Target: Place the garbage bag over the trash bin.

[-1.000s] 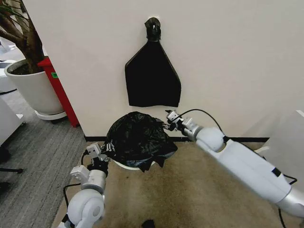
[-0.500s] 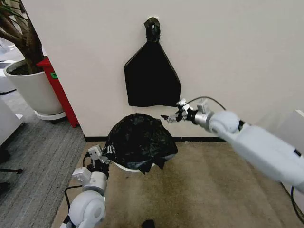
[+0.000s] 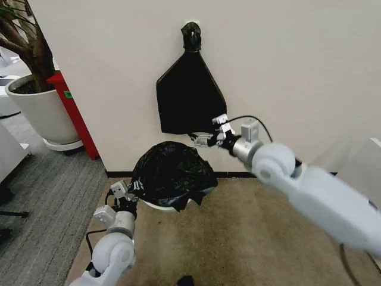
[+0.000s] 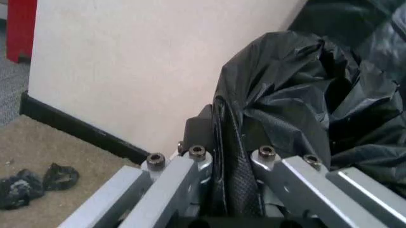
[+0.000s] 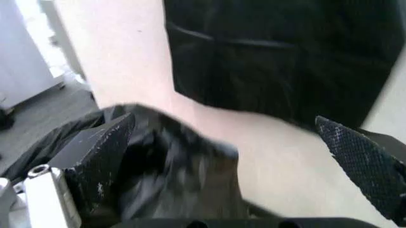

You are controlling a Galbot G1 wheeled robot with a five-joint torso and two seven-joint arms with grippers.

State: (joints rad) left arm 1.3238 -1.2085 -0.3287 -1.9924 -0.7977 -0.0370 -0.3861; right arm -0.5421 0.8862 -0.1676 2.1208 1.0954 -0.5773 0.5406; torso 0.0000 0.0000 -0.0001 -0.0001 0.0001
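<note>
My left gripper (image 4: pixel 231 190) pinches a fold of the garbage bag (image 4: pixel 304 104) between its fingers. Beyond it I see a cream wall (image 4: pixel 127 61), black baseboard (image 4: pixel 70 128) and tan carpet (image 4: pixel 57 152).

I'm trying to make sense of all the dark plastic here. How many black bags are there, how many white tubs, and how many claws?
Black bags: 2, the crinkly garbage bag draped on the bin, and a flat bag hanging on the wall.
White tubs: 2, the bin and a plant pot.
Claws: 2, the left claw shut on the garbage bag, and the right claw open, holding nothing.
Total: 6
</note>
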